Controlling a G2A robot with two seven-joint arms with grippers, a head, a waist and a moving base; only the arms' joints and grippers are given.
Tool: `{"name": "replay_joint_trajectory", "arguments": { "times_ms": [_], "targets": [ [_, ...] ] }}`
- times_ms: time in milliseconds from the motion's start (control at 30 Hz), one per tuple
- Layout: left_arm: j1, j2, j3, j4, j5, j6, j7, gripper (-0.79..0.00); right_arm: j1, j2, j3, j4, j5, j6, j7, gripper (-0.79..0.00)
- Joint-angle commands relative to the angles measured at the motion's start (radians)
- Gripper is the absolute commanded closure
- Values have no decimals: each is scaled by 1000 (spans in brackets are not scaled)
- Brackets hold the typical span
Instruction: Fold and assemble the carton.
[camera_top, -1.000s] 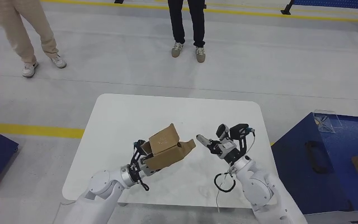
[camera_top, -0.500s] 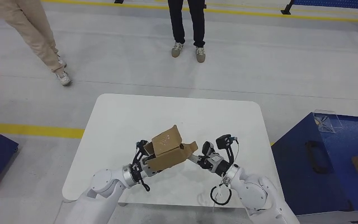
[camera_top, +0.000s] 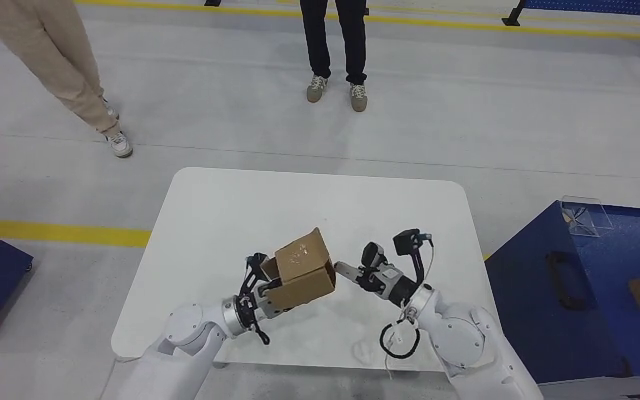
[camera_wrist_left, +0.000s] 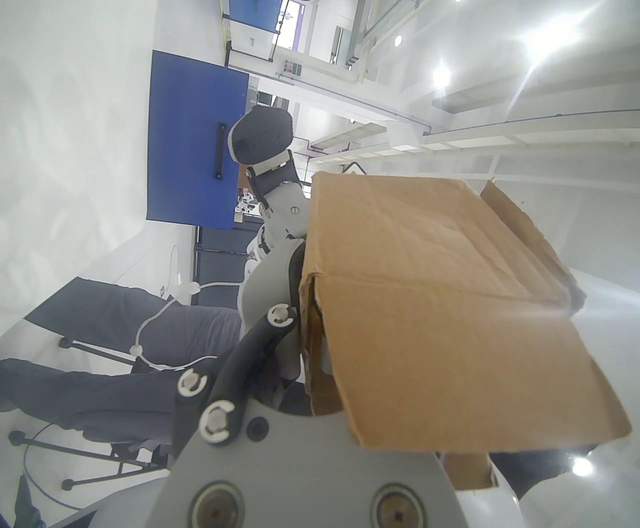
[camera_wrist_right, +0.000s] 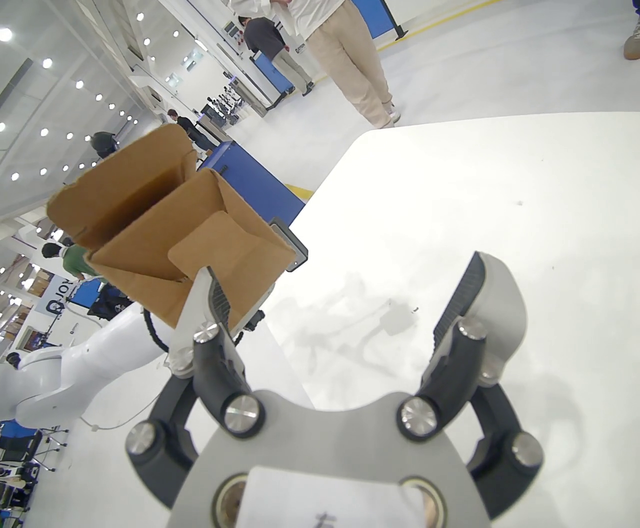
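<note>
Left gripper (camera_top: 262, 290): clamped on the near left end of the carton (camera_top: 300, 272), holding it up off the table (camera_top: 400, 210). In the left wrist view one dark-padded finger (camera_wrist_left: 262, 135) stands beside the carton's wall (camera_wrist_left: 440, 310). The other finger is hidden behind the cardboard.

Right gripper (camera_top: 352, 272): released, jaws spread wide with nothing between them. In the right wrist view (camera_wrist_right: 345, 275), the tip of one finger (camera_wrist_right: 207, 300) touches the small round-cornered flap at the carton's end (camera_wrist_right: 170, 240). The other finger is over bare table (camera_wrist_right: 500, 175), well apart from the cardboard.

Carton: brown cardboard, in the air over the near middle of the table, between the two arms. It is tilted, with the end facing the right gripper a little higher. It is partly formed: the side walls stand as a box, and the small end flap is folded inward across the opening. One larger flap sticks up on the far side.

Carton and table: apart. Whether any lower corner grazes the surface cannot be told from the top view.

Table: white with rounded corners.
</note>
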Motion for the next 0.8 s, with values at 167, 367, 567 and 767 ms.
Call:
{"name": "replay_joint_trajectory", "arguments": {
  "times_ms": [167, 367, 567, 767],
  "targets": [
    [0, -1, 9, -4, 18, -3, 9, 0, 20, 0, -9, -20, -20, 19, 17, -785],
    [0, -2, 10, -3, 21, -4, 12, 0, 37, -1, -27, -26, -58, 43, 37, -785],
    [-1, -2, 10, 3, 21, -5, 14, 0, 43, -1, -38, -27, -76, 56, 46, -785],
    [1, -1, 4, 1, 10, -8, 4, 0, 48, -3, -52, -11, -74, 62, 34, -785]
  ]
}}
